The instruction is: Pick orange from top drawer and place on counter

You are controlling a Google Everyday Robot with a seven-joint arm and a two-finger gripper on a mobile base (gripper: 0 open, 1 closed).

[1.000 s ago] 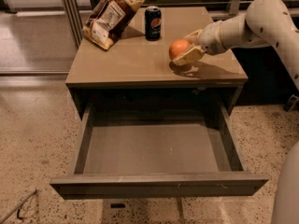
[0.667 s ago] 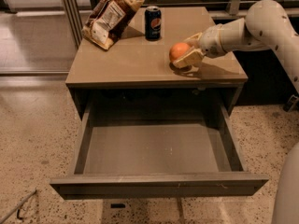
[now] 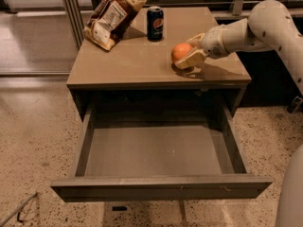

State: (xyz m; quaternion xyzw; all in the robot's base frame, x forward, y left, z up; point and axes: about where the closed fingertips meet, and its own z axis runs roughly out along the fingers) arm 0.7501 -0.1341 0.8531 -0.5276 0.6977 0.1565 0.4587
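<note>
Orange (image 3: 180, 52) is on the counter (image 3: 142, 60), right half, nearer the front edge than the back, w/ a small shadow under it. Vs. the frames a sec ago it's almost in the same spot, maybe a touch lower. Can't tell if it's fully resting on the surface or just above it.

Gripper (image 3: 188, 51) comes in from the right edge and is opening around the orange. One tan finger (image 3: 191, 59) is on the front-right side of the fruit, the other is behind it. Grip looks looser than before. Arm (image 3: 246, 30) reaches across the back-right corner, and its pose has barely shifted since the earlier frames.

Top drawer (image 3: 156, 187) is pulled all the way out below the front edge, same as before. Inside, only the smooth grey bottom and low side walls show. Front panel is plain and flat.

Rest of the counter hasn't changed. Soda can (image 3: 155, 22) stands upright near the back edge, about mid-width, well apart from the orange. Snack bag (image 3: 112, 17) lies tilted at the back-left corner, just beside the can. Speckled floor (image 3: 33, 141) is around the cabinet.
</note>
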